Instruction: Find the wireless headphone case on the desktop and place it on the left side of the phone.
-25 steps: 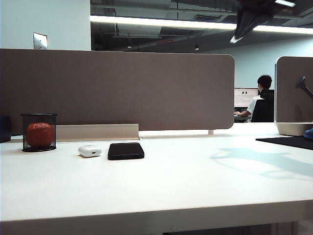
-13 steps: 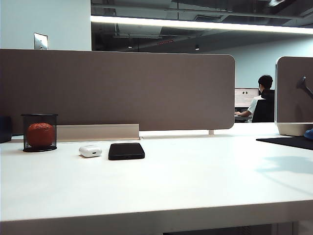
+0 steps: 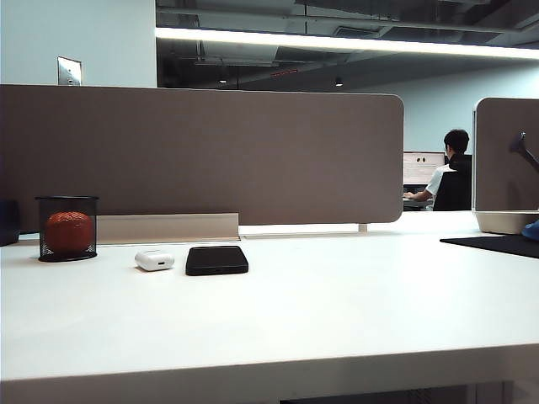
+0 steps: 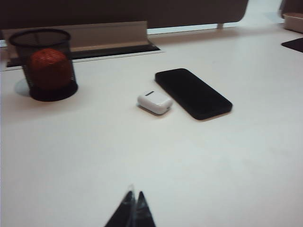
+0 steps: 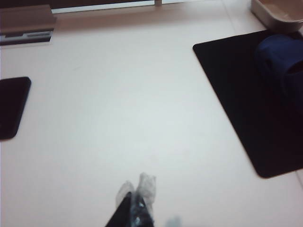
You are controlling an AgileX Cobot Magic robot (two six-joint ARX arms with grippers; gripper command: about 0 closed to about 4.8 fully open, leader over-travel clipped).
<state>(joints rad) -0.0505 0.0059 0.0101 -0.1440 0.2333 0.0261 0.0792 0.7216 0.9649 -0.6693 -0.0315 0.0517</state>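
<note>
Case (image 3: 154,260), white w/ dark port facing the exterior cam, lies flat on the worktop (image 3: 337,303) just left of the phone (image 3: 217,260), a thin gap between the two. Phone is the landmark: black, flat, face up. Farther left of the phone, past the case, a black mesh cup (image 3: 67,228) holds an orange-red ball (image 3: 68,231). Behind the phone, a brown-grey partition (image 3: 202,151). Well right of the phone, a black mat (image 5: 246,99) w/ a blue object (image 5: 279,59) on it. Left gripper (image 4: 132,208) hangs over bare worktop, nearer the cam than the phone, fingers pressed together. Right gripper (image 5: 135,203) hovers between phone and mat, fingers likewise pressed together, holding nothing. Neither arm shows in the exterior view.
</note>
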